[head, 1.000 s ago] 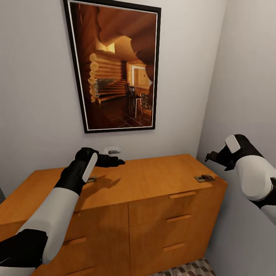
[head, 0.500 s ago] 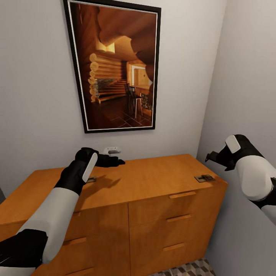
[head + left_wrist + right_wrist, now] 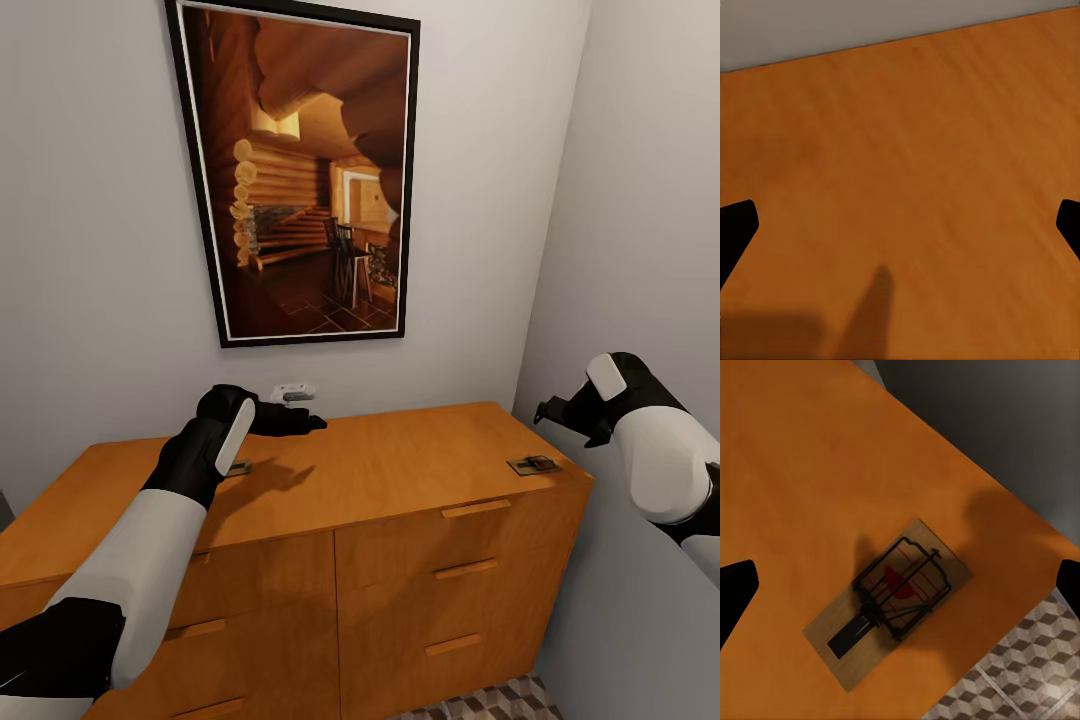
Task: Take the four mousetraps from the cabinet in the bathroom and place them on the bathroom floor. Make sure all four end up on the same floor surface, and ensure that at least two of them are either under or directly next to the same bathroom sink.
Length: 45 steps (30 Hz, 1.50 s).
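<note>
The cabinet [image 3: 400, 470] stands against the wall, and its orange-brown top carries the mousetraps. One mousetrap [image 3: 533, 464] lies at the front right corner of the top; in the right wrist view this mousetrap [image 3: 889, 600] shows dark wire and a red mark. My right gripper [image 3: 546, 410] hovers above it, open and empty, fingers wide either side [image 3: 900, 592]. A second mousetrap [image 3: 238, 467] peeks out from behind my left forearm. My left gripper [image 3: 303, 422] is open over the bare back of the cabinet top [image 3: 907, 150]. Bathroom floor [image 3: 1020, 679] tiles show past the cabinet's corner.
A large framed picture [image 3: 300, 170] hangs on the wall above the cabinet. A small white camera [image 3: 293, 392] sits on my left gripper. The side wall [image 3: 650, 250] runs close along the cabinet's right end.
</note>
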{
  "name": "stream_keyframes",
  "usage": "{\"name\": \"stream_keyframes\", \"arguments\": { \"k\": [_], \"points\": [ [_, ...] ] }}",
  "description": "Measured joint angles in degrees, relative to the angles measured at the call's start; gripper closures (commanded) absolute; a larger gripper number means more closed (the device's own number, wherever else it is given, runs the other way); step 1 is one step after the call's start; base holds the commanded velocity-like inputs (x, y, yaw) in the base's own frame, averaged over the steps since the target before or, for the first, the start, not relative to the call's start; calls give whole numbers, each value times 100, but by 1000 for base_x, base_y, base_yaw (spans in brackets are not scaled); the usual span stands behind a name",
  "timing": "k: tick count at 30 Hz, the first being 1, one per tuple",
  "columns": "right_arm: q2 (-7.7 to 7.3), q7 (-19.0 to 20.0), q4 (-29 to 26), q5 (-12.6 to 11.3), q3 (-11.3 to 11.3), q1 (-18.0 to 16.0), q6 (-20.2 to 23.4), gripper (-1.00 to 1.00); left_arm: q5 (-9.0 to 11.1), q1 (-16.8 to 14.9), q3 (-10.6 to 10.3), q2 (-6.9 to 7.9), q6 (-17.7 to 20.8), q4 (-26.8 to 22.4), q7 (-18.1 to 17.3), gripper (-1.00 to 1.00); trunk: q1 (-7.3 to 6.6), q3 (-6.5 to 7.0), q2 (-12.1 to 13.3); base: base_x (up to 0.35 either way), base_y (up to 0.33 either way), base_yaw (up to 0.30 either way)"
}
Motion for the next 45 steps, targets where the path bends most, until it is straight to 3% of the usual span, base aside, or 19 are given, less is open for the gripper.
{"name": "stream_keyframes", "arguments": {
  "k": [27,45],
  "points": [
    [34,33,168,-81,-31,0,-493,-100,0,0,1,3,-8,40,2,-100,0,0,0,0,0,0],
    [-62,31,673,-69,-46,-1,-975,-100,0,0,1,-12,-8,61,0,-100,0,0,0,0,0,0]
  ]
}}
